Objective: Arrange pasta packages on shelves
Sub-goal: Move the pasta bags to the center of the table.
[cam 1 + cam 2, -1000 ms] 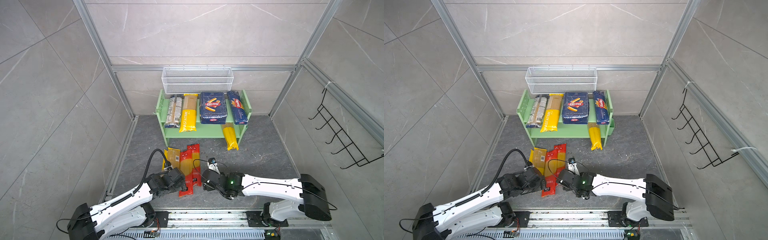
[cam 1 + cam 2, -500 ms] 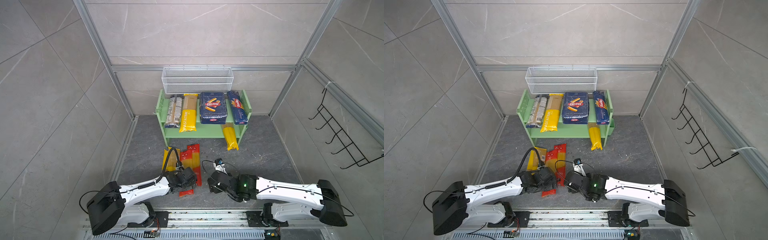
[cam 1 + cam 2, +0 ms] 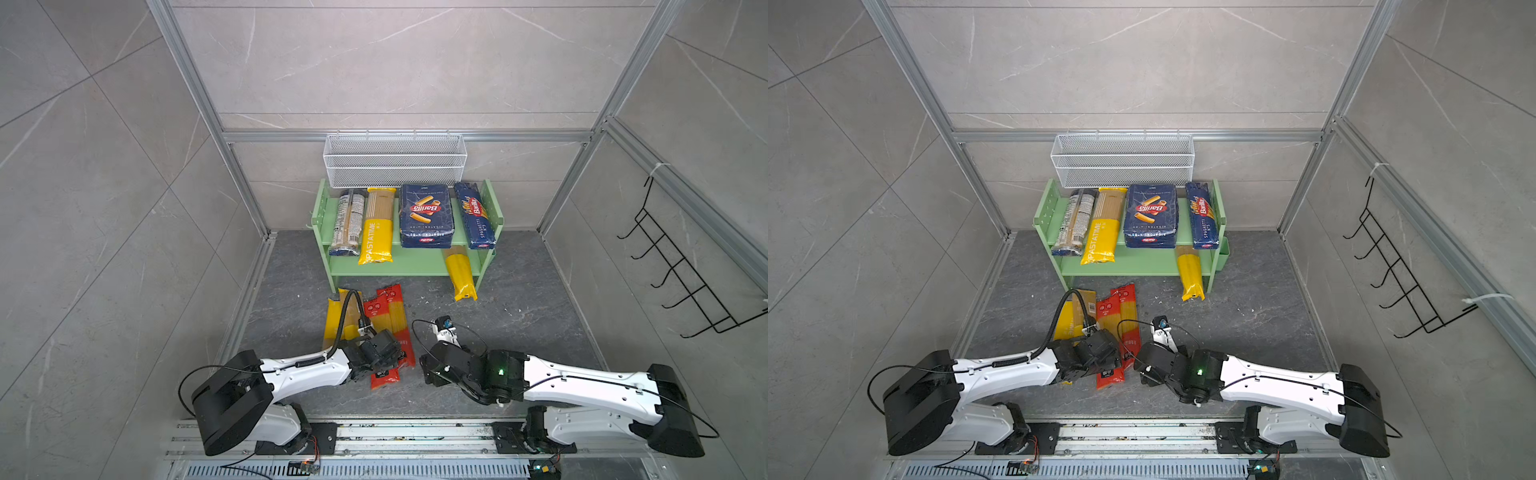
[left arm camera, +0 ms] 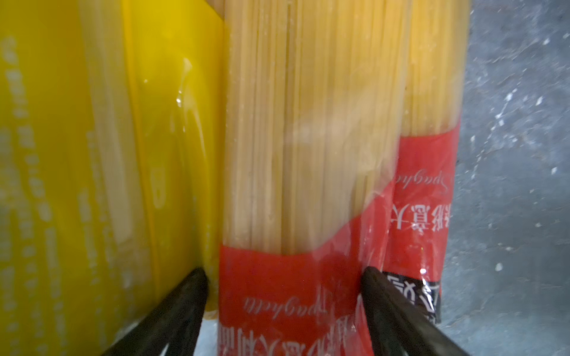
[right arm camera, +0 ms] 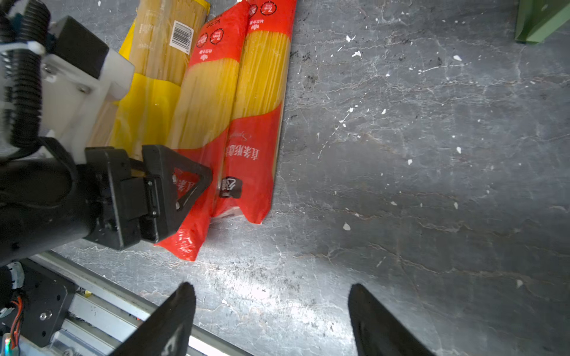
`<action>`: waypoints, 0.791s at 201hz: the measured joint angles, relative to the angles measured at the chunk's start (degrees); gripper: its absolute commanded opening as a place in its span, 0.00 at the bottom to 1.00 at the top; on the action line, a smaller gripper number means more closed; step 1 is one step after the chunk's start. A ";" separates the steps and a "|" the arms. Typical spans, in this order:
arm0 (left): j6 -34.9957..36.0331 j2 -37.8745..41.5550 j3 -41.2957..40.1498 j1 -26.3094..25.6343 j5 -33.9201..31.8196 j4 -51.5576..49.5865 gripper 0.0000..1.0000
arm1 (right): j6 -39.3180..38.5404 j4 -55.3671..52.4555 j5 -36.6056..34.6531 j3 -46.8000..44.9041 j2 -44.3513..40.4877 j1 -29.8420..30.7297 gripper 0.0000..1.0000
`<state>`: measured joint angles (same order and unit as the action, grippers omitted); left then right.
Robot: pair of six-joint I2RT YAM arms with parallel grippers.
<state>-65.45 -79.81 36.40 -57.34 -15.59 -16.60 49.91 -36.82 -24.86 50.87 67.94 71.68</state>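
Two red spaghetti packs lie side by side on the grey floor, next to a yellow pack [image 3: 332, 320]. My left gripper [image 4: 282, 274] [image 3: 388, 359] is down over the near end of the left red pack [image 4: 287, 296] [image 5: 209, 92], its fingers closed in against both sides. The pack still lies on the floor. The other red pack [image 5: 262, 77] lies free beside it. My right gripper [image 5: 271, 289] [image 3: 426, 370] is open above bare floor, right of the packs. The green shelves [image 3: 409, 266] hold several packs on top. One yellow pack [image 3: 459, 270] sticks out of the lower tier.
A white wire basket [image 3: 395, 160] hangs on the back wall above the shelves. A black hook rack [image 3: 681, 270] is on the right wall. The arms' metal rail [image 3: 374, 436] runs along the front edge. Bare floor lies between the red packs and the right wall.
My left gripper came down over the near end of the red pack and its jaws narrowed onto it. My right arm drew back to the right, away from the packs.
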 measured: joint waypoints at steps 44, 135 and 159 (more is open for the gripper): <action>-1.79 0.09 -0.66 -1.81 -1.57 2.69 0.85 | -0.02 -0.98 -0.02 0.00 -0.13 0.00 0.80; -6.67 -10.45 12.37 -11.58 -2.58 -12.98 0.91 | -0.17 -4.35 -1.53 -0.22 -3.28 0.04 0.80; -7.37 -11.72 13.62 -11.61 -2.75 -14.43 0.83 | -0.17 -5.90 -2.23 -0.52 -7.43 0.04 0.80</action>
<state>-72.82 -91.53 50.02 -68.95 -18.35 -31.03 49.74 -42.72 -27.09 50.35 60.51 71.72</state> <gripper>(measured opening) 0.886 0.803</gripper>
